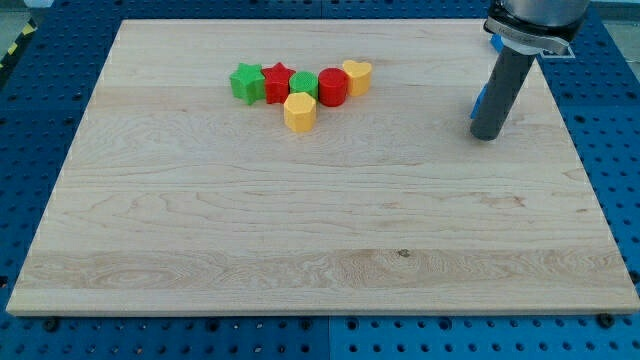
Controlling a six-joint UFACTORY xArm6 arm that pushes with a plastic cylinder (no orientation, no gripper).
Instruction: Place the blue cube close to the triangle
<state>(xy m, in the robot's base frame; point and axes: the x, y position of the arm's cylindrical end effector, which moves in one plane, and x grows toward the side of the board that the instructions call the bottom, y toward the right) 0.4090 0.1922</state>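
My tip rests on the board at the view's right. A blue block shows only as a thin sliver against the rod's left side, just above the tip; its shape is hidden. Another bit of blue shows beside the rod's collar near the board's top edge; I cannot tell its shape. No triangle can be made out.
A cluster lies at the view's upper middle: a green star, a red star, a green block, a red cylinder, a yellow heart and a yellow hexagon just below them.
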